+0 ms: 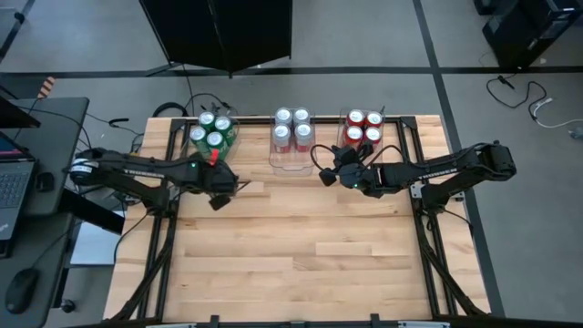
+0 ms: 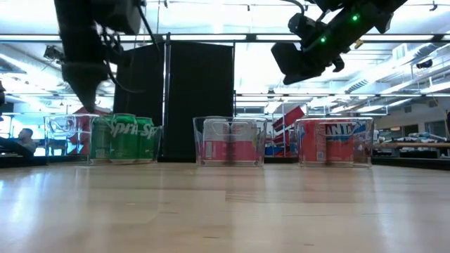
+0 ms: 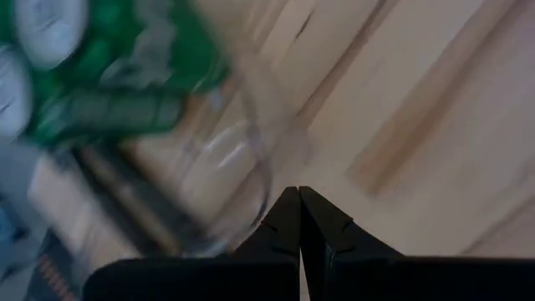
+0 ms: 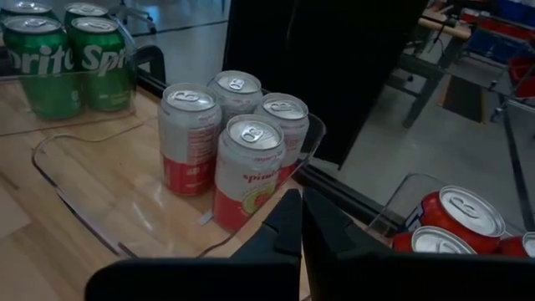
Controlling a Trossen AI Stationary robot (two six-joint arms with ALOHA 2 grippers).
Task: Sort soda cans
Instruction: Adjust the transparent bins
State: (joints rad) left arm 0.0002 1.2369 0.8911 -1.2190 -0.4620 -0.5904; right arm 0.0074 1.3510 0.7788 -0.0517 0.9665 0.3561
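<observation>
Three clear bins stand in a row at the table's far edge. The left bin holds several green soda cans (image 1: 211, 133), the middle bin several silver-white cans (image 1: 291, 128) and the right bin several red cans (image 1: 363, 128), all upright on their bases. My left gripper (image 1: 219, 200) hangs shut above the table, just near of the green cans' bin (image 3: 251, 167), and holds nothing. My right gripper (image 1: 328, 174) is also shut and holds nothing. It hovers between the middle and right bins, on their near side, and points toward the silver-white cans (image 4: 238, 138).
The near half of the wooden table (image 1: 301, 255) is bare boards. The middle bin (image 1: 290, 160) has free floor on its near side. A desk with a laptop (image 1: 14, 182) stands beyond the table's left edge, and cables lie behind the far edge.
</observation>
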